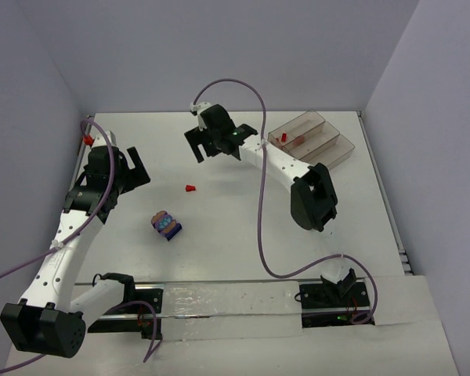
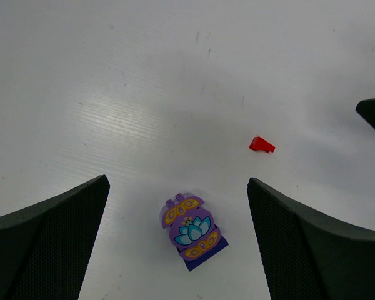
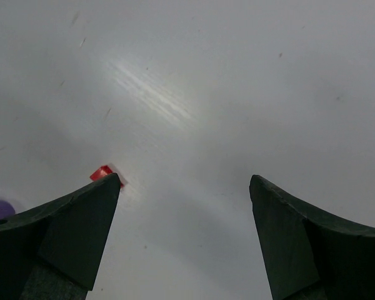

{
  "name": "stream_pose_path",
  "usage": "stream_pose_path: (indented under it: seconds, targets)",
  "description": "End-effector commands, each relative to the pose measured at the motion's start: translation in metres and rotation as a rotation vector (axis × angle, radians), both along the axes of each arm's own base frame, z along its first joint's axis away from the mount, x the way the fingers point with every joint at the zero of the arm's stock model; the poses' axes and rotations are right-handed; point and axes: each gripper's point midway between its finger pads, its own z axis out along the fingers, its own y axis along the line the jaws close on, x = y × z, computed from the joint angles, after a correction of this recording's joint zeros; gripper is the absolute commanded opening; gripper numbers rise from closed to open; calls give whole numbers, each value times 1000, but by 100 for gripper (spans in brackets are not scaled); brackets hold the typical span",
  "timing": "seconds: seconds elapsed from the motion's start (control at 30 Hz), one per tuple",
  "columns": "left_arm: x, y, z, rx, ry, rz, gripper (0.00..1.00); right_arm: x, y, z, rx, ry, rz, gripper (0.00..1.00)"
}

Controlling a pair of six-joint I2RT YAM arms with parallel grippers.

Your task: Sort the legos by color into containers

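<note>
Top view: left arm elbow point(image 1: 43, 329) nearest, whole within the frame. Left end effector point(image 1: 131, 168) spread, empty; purple lego point(image 1: 166, 225) and red lego point(image 1: 190, 189) lie on counter point(image 1: 235, 235). Tray point(image 1: 341, 146) far right, red bits inside, count unclear.
Left wrist: purple lego below the gap.
Right wrist: right end effector point(image 3: 184, 181) spread, empty; red lego half hidden behind one finger point(image 3: 69, 237).

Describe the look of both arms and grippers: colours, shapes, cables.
Both the left arm and right arm have white links with chunky black joints. A purple cable loops loosely along each. The left gripper and right gripper are black, with broad wedge-shaped fingers; the left ones show a fine mesh-like texture.
</note>
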Motion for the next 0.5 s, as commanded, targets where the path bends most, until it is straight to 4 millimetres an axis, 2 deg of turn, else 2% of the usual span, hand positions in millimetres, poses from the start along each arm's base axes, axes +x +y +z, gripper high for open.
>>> stream_pose_path:
  seconds: [0.0,0.1,0.23,0.47]
  targets:
    - [3,-1,12,0,-42,-9,99,-14,15,-4,56,95,141,91]
    - [2,-3,9,-8,-37,-13,99,-34,35,-23,20,141,249,90]
    - [2,-3,9,-12,-39,-11,99,-47,49,-47,-46,171,302,91]
    - [1,-1,11,-5,-42,-7,99,-58,72,-80,-59,224,299,88]
